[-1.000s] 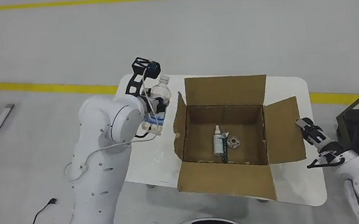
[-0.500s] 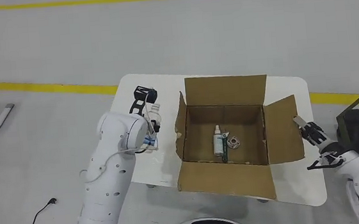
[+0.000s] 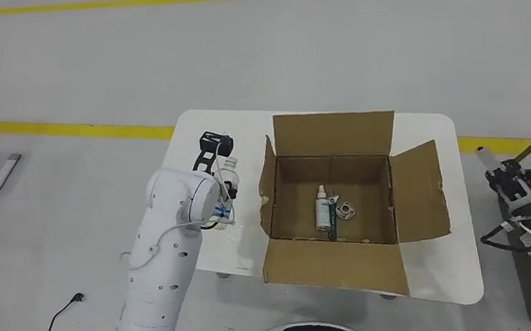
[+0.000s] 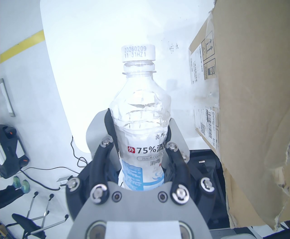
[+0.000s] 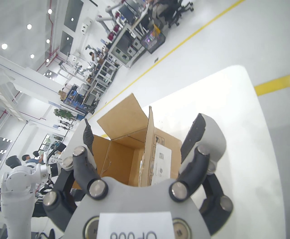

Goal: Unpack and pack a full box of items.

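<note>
The left arm has dropped: a second ago it held the bottle [image 4: 140, 101] high beside the box [image 3: 335, 254], and now the left end effector [image 4: 139, 126] sits low over the desk [image 3: 217, 236], barely shifted over the last half second. The right end effector [image 5: 143, 129] has pulled back from the box's side flap and now hangs past the desk edge, fingers apart and empty.

The left end effector is clamped on the bottle around its label, with the cap pointing away from the wrist. The box wall stands just beside that end effector on its inner side. I cannot tell whether the bottle's base touches the desk.

What could go wrong, as I judge it:
- Letting go before the base is seated could tip the bottle, since it is tall and narrow.
- The box wall is close enough that a toppling bottle or a sideways retreat could knock it and shift the box.
- The thin wall could spring back on release and nudge the bottle.

The bottle is clear, thin plastic with a white screw cap and a blue-and-white label. Its shoulder looks crinkled above the fingers.

Inside the box, well away from both end effectors, lie a small white bottle [image 3: 322, 208] and a small pale object [image 3: 345, 210].
</note>
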`<control>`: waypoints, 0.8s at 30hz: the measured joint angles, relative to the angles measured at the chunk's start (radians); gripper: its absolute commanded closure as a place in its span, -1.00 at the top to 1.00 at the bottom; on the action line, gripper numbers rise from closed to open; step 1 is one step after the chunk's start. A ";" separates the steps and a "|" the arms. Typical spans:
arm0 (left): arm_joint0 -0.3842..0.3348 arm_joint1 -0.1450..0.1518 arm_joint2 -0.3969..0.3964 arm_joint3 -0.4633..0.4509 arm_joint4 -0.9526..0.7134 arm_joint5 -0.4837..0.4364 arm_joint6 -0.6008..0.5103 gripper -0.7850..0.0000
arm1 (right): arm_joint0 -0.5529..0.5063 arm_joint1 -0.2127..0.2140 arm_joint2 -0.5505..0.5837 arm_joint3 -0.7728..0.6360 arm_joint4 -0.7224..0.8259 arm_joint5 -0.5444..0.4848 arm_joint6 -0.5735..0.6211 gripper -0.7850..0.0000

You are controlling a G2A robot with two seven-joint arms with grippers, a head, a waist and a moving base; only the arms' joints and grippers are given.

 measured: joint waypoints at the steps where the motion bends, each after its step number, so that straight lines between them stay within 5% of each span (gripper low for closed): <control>1: 0.000 0.000 0.000 0.000 0.000 0.000 0.000 -1.00 | -0.006 -0.001 0.004 -0.006 -0.021 -0.020 -0.027 -1.00; 10: 0.032 0.001 0.015 0.047 -0.003 0.011 0.059 -1.00 | -0.050 -0.010 0.018 -0.017 -0.239 -0.191 -0.252 -1.00; 17: 0.090 0.012 -0.050 0.097 -0.039 0.050 0.141 -1.00 | -0.058 -0.013 0.027 0.000 -0.259 -0.239 -0.276 -1.00; 24: 0.131 0.022 -0.111 0.189 -0.156 -0.013 0.283 -1.00 | -0.035 -0.010 0.026 0.031 -0.270 -0.281 -0.236 -1.00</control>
